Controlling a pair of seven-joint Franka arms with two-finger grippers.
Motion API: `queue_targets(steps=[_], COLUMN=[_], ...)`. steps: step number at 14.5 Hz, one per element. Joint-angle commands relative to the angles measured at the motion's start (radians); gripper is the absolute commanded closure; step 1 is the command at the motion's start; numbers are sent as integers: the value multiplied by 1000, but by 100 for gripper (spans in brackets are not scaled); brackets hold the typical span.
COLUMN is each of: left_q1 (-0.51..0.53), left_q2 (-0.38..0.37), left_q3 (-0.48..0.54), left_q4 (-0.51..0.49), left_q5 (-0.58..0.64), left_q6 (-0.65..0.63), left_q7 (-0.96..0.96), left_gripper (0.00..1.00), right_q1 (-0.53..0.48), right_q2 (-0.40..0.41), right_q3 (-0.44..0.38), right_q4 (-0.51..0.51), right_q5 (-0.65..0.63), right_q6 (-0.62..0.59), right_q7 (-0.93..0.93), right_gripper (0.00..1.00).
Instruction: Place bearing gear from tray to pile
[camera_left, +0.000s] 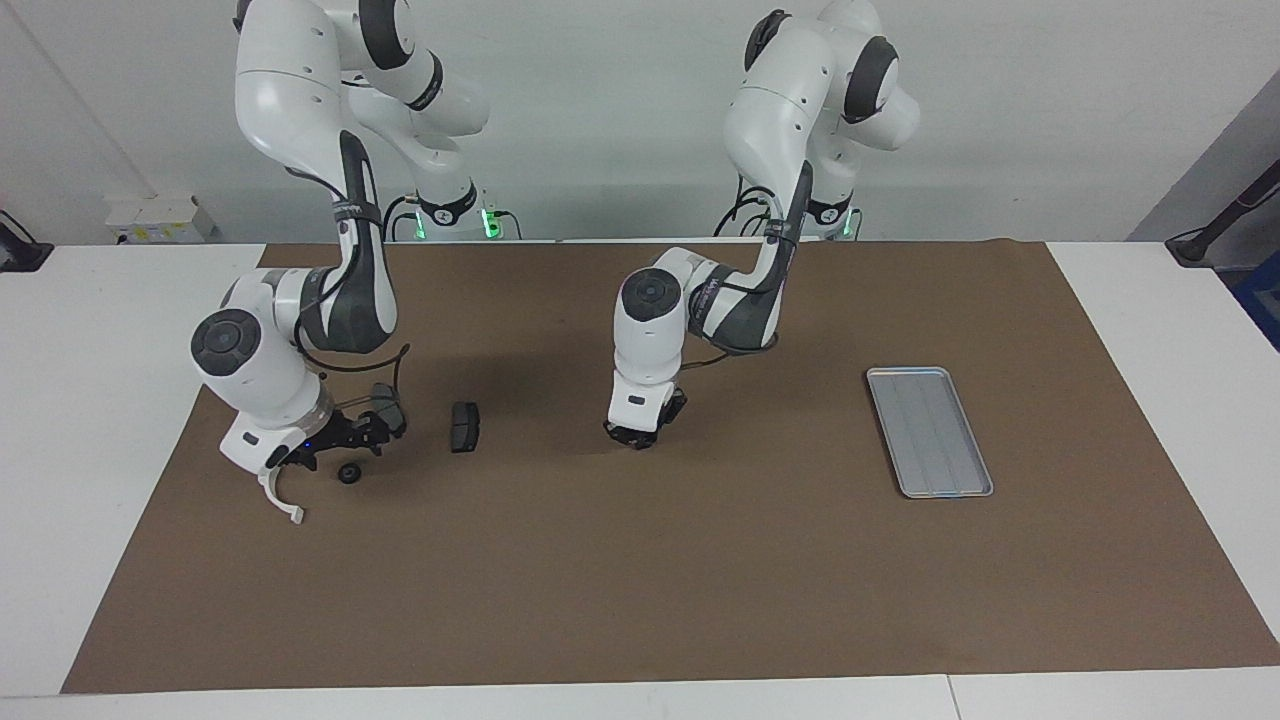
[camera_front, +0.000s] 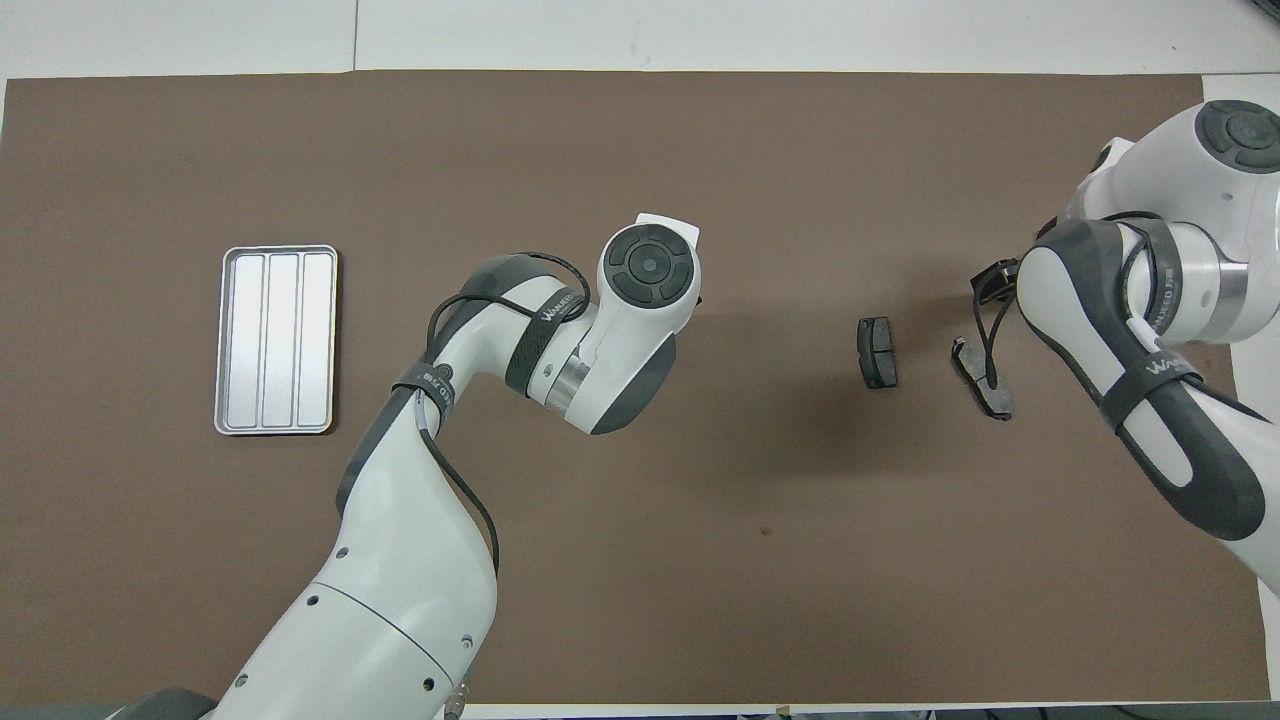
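The bearing gear (camera_left: 349, 473) is a small dark wheel on the brown mat at the right arm's end of the table, beside the pile: a white half-ring bracket (camera_left: 281, 496) and two dark grey pads (camera_left: 464, 426) (camera_left: 388, 408). The ridged silver tray (camera_left: 929, 431) lies flat toward the left arm's end.
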Motion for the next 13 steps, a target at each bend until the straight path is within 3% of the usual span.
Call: queue_targets(steps=[1,5,10,13], left_q1=[-18,11,196,380], left_q2=[0,-39,-203,-314], left_q3=[22,25,23,15], left_q4=[-3,2,-16,-23], left_q5=[20,62,62,46], left_q6=[-11,-58,-133,-256], left_q7=[-52,-66,2,223], left_gripper=[1,0,0,0], right_q1=[34,39,143,228], right_q2=[-61,-79,-92,-101], right_q3=[4,14,21,21], right_q4=[-5,45,92,92], right_q5=[-13,-12,-1,7], right_q6=[-40,-119,-192,-181], right_q7=[56,140,321,448], right_gripper=[0,0,0,0])
